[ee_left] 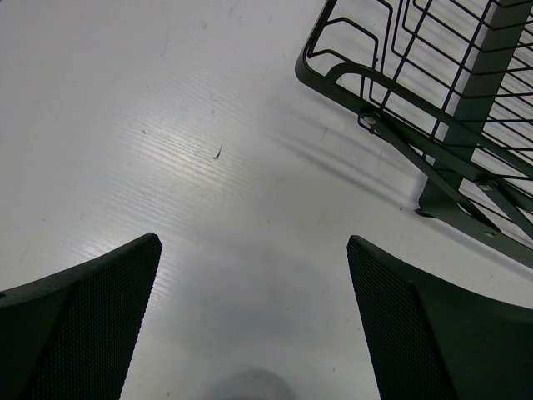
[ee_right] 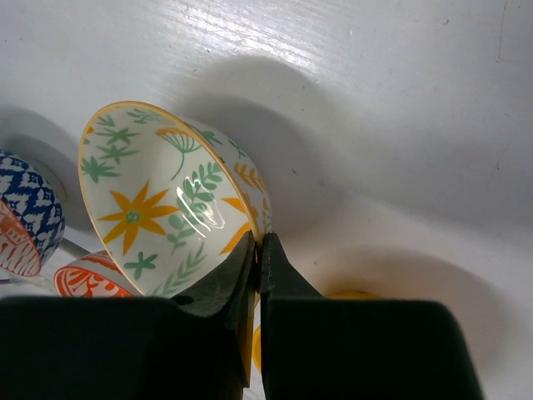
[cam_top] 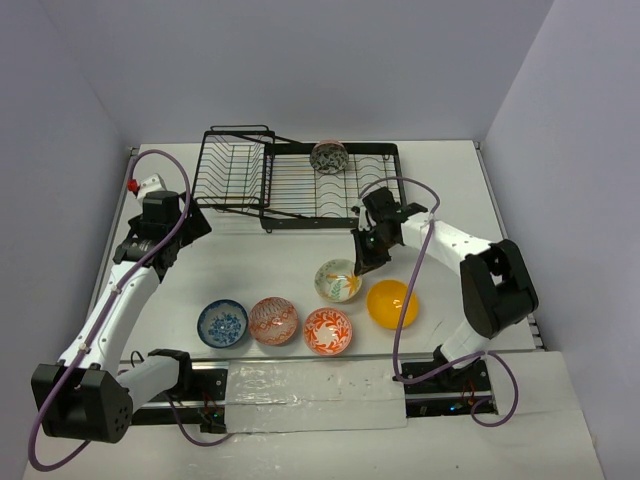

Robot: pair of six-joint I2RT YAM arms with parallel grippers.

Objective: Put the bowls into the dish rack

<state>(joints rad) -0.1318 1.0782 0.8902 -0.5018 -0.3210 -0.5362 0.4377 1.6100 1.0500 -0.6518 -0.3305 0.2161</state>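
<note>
The right hand (ee_right: 258, 250), clamped tight on the rim of the leaf-patterned bowl (ee_right: 154, 204) near the tabletop's (cam_top: 280, 260) centre, appears mid pick-up. The next move likely calls for a lift and carry to the dish rack (cam_top: 295, 190) at the far edge, where a grey bowl (cam_top: 328, 156) already stands.

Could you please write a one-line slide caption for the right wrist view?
Right gripper pinches the rim of the white leaf-patterned bowl, which is tilted over the table.
</note>
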